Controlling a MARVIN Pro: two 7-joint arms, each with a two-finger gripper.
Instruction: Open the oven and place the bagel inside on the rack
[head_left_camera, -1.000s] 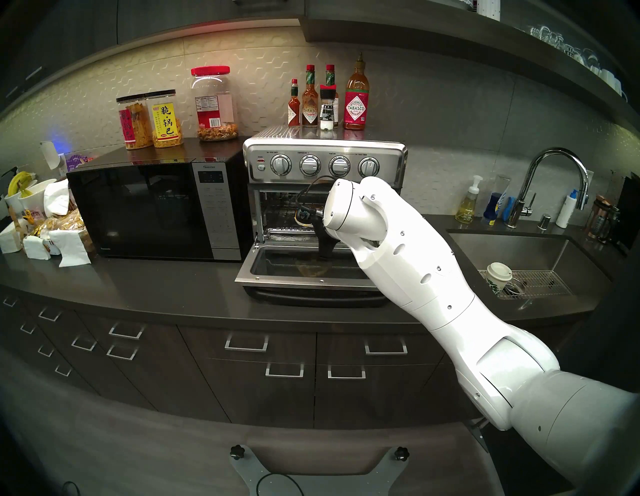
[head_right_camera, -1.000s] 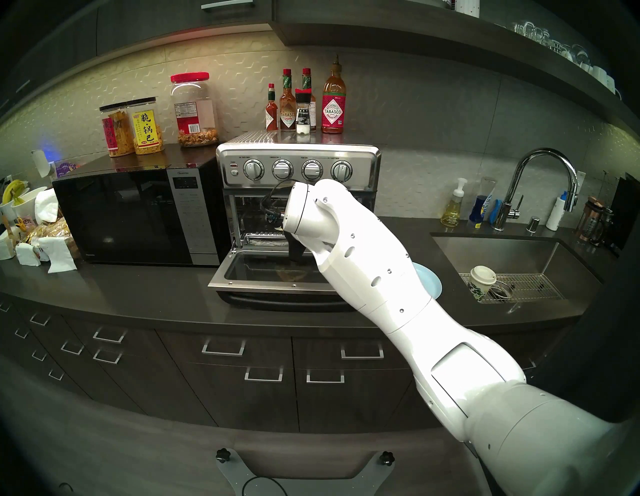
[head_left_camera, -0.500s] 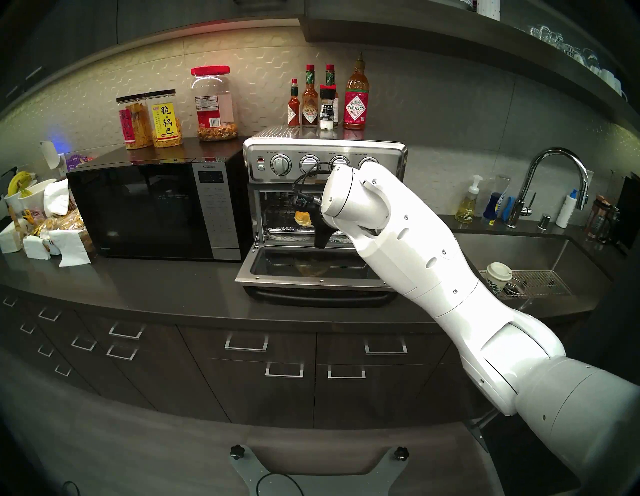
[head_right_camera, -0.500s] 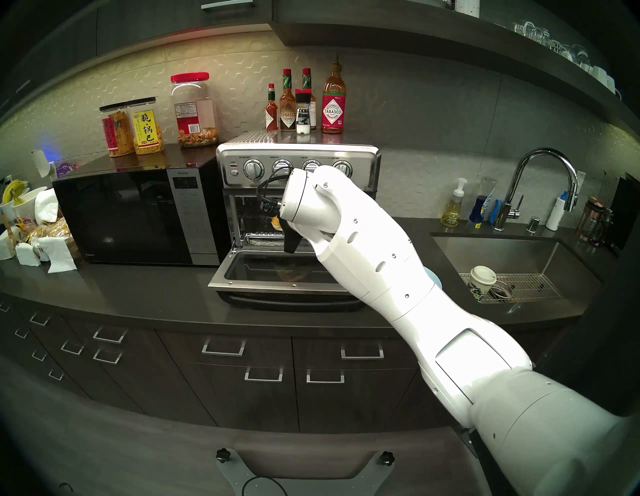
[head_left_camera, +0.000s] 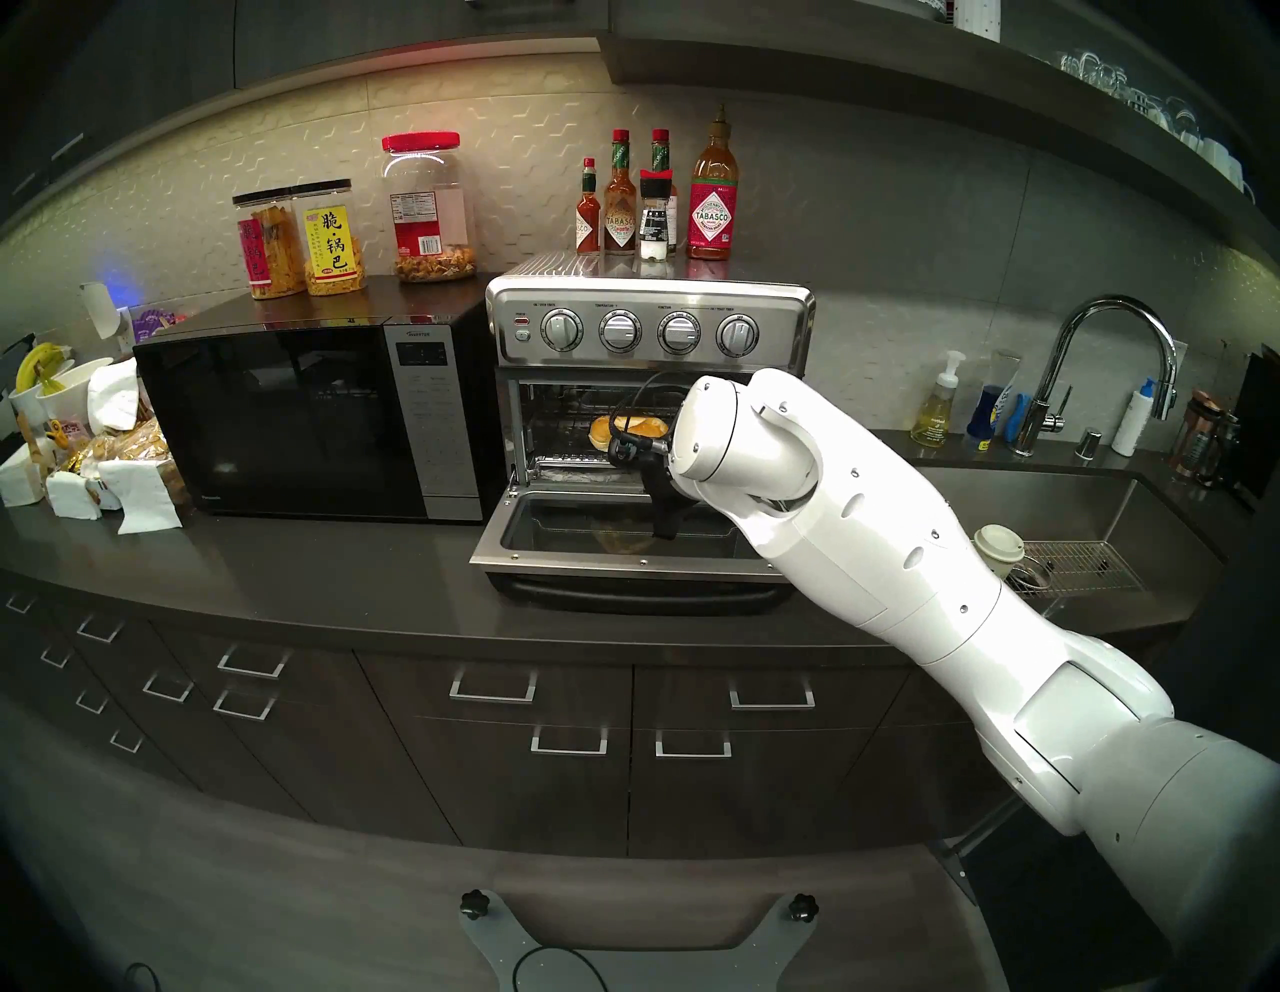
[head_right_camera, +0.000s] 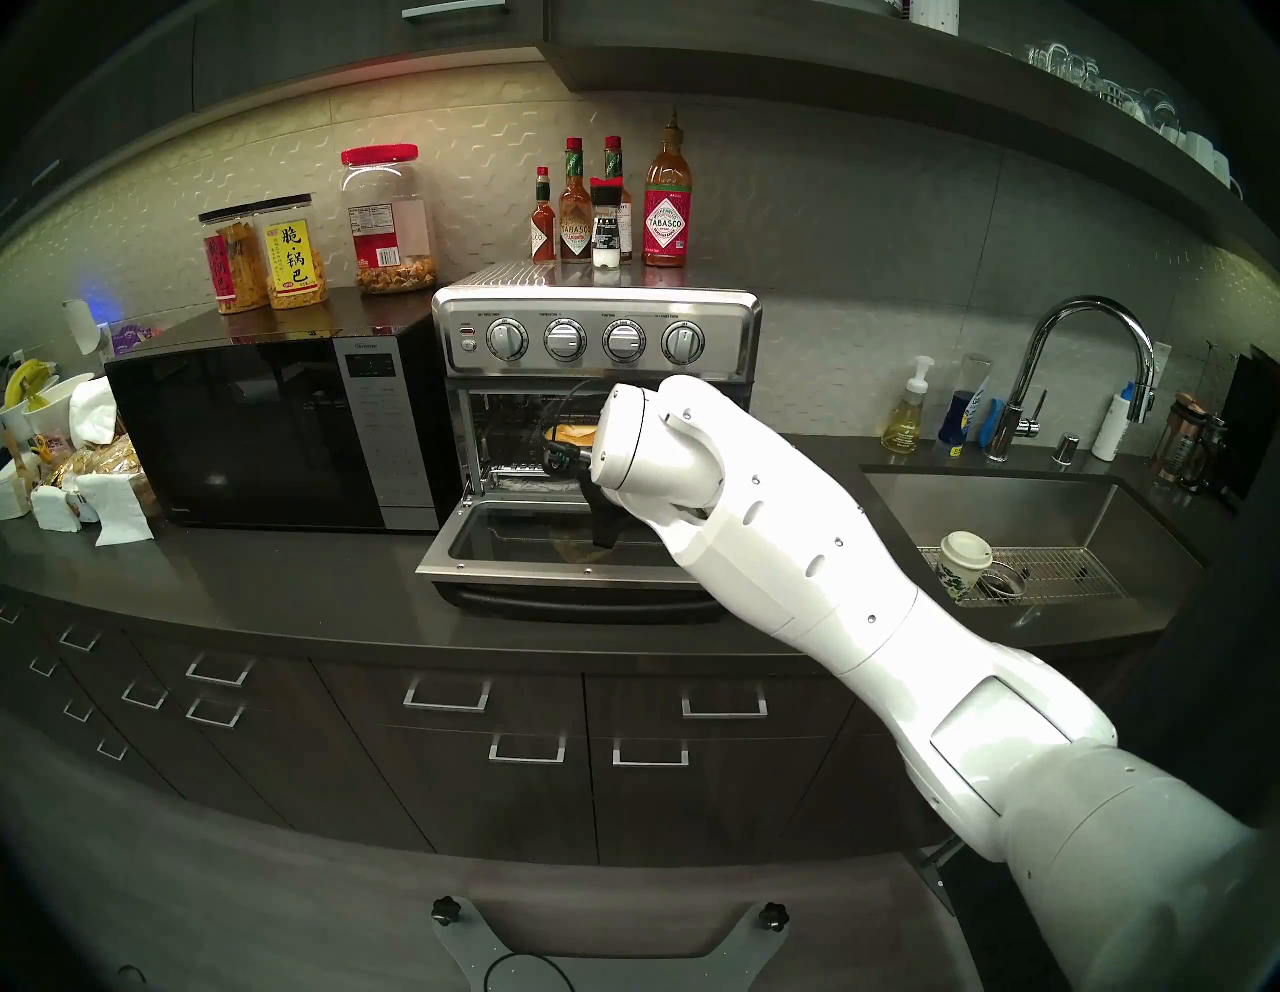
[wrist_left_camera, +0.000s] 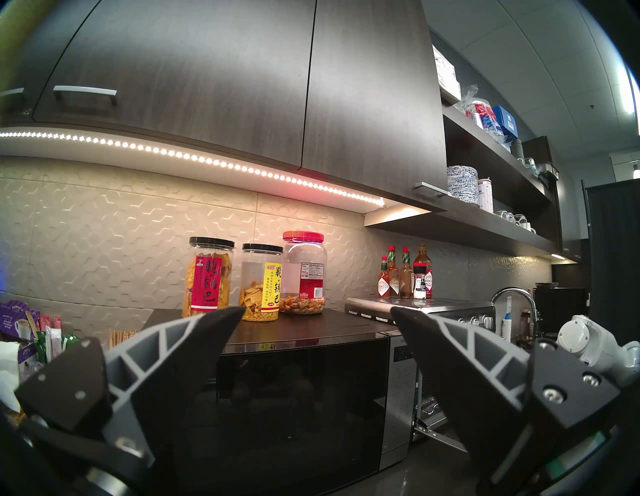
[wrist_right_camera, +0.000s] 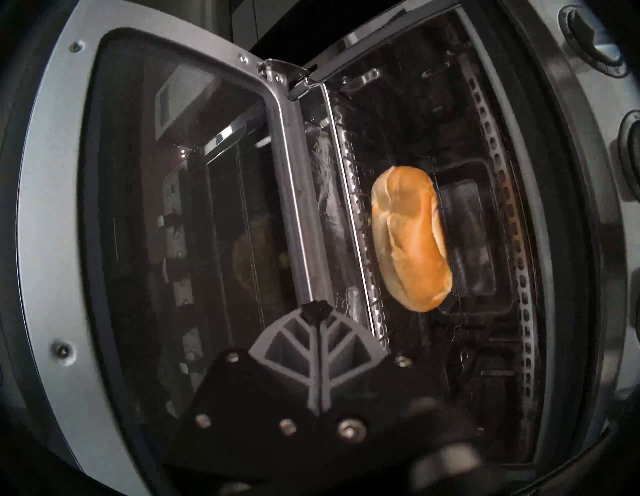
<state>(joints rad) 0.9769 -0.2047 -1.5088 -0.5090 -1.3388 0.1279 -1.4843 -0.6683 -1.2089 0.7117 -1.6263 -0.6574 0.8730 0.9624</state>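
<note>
One boxy brushed-steel countertop toaster oven is standing on the dark grey countertop, its four round knobs in a row across the top panel and its one glass drop-down door lying open and flat toward the counter's front edge. One round golden-brown glossy bagel is sitting inside the cavity on the flat silver wire rack, just behind the rack's ribbed front bar and roughly midway along its width; from the right head view only the bagel's left part is showing, the rest being covered by the white right arm. The black-and-grey right gripper is hovering over the hinge edge of the door, apart from the bagel, its two fingers pressed together and empty; in the head views its tips are hidden behind the wrist. The black-and-grey left gripper is being held up off to the left of one wide black microwave, its two fingers spread wide with nothing between them. Three clear plastic snack jars are standing along the microwave's top, and what are probably five sauce and seasoning bottles are clustering at the back edge of the oven's top, one being mostly hidden. One white paper cup is partly cut off by the arm, on the sink's wire grate.
</note>
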